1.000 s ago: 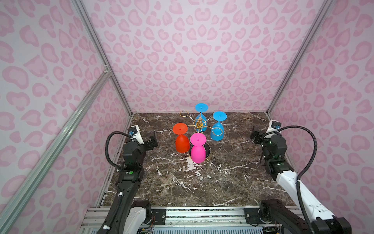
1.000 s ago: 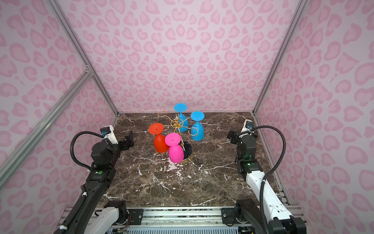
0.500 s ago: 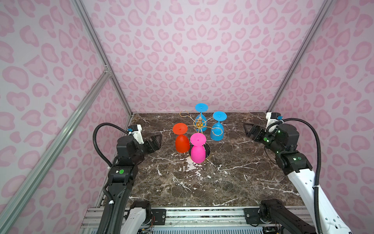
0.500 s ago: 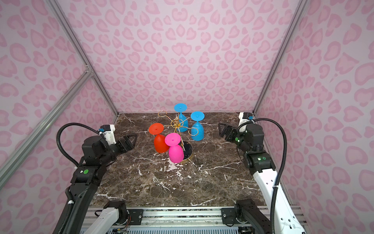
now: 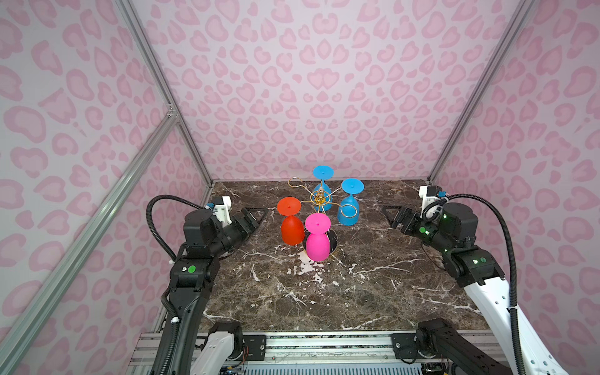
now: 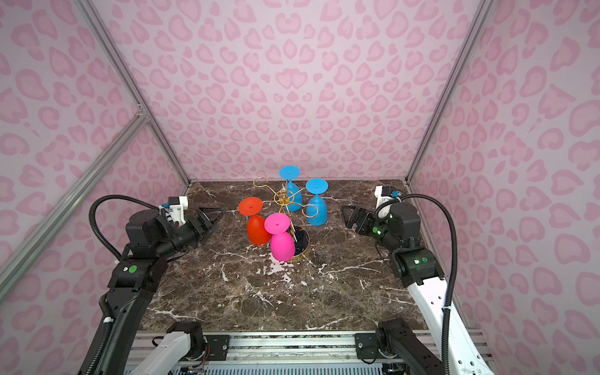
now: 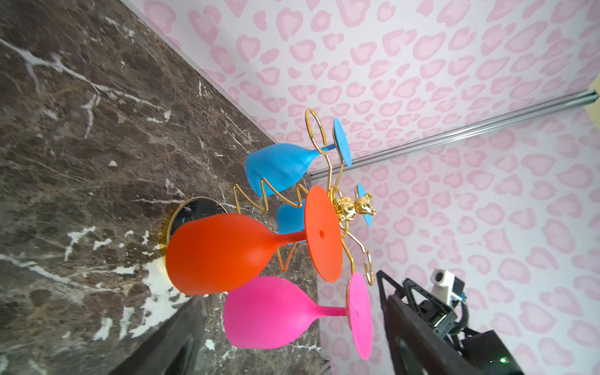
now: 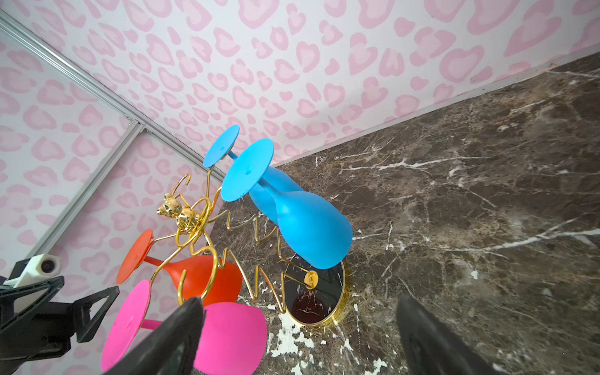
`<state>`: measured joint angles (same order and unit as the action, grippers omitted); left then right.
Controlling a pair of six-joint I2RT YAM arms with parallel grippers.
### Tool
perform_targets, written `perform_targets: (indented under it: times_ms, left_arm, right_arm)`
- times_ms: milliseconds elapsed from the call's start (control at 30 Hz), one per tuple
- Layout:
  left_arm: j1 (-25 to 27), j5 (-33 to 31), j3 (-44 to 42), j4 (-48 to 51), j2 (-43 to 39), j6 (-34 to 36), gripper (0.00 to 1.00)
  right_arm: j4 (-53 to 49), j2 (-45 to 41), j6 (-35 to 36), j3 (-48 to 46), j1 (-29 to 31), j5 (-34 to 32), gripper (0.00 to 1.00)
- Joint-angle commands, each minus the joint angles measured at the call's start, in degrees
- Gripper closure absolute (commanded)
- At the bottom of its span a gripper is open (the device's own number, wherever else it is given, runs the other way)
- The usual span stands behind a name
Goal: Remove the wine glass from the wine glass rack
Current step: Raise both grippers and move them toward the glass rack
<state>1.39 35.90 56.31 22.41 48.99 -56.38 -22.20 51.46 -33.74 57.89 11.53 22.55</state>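
We see the wine glass rack (image 5: 319,198) standing on the marble table (image 5: 324,292), a little toward 12 o'clock from its middle. Four glasses hang upside down on it: the red wine glass (image 5: 292,232) at 9 o'clock, the pink wine glass (image 5: 316,245) at 6, the far blue wine glass (image 5: 323,172) at 12 and the near blue wine glass (image 5: 348,212) at 3. The left arm is bent at the elbow, and its left gripper (image 5: 256,218) points at the rack from 9 o'clock. It is near the red glass without touching it, jaws apart and empty. The right gripper (image 5: 391,218) mirrors it from 3 o'clock, jaws wide and empty.
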Motion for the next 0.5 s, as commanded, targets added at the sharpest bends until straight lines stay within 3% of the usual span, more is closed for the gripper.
perform_targets:
  times_ms: [0,167,467]
  left_arm:
    - [0.7,2.1,0.0,-3.6,0.7,-10.2,0.12]
    - [2.8,0.7,1.0,-6.9,1.3,-15.9,0.13]
    - [6.3,-0.7,1.2,-10.7,7.0,-18.5,0.16]
  right_arm:
    - [0.7,0.1,-1.2,-0.7,0.2,0.6,0.06]
    - [0.9,0.5,-1.8,-1.5,0.8,0.5,0.06]
    - [0.9,0.0,-2.2,-1.9,1.3,0.2,0.06]
